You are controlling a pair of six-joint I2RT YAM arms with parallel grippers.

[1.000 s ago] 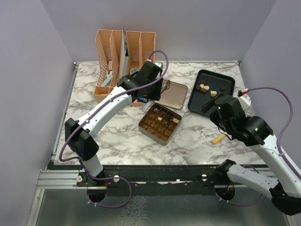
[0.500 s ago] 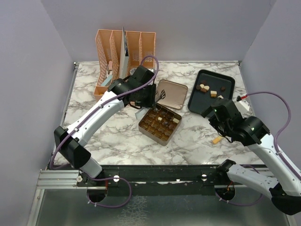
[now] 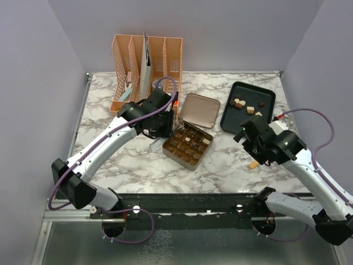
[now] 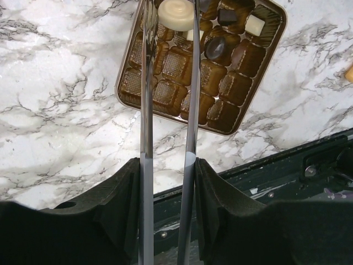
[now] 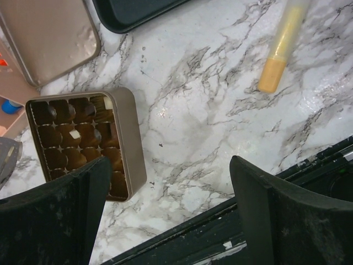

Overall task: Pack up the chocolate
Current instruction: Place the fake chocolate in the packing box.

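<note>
Left end effector nearer tin, tongs gripping white chocolate

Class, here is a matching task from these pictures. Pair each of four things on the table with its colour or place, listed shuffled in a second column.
1 tin
2 tray
3 rack
4 lid

a black, back right
b peach, back left
c gold, divided into cells, mid-table
d flat, just behind the tin

Pairs: 1c, 2a, 3b, 4d
</note>
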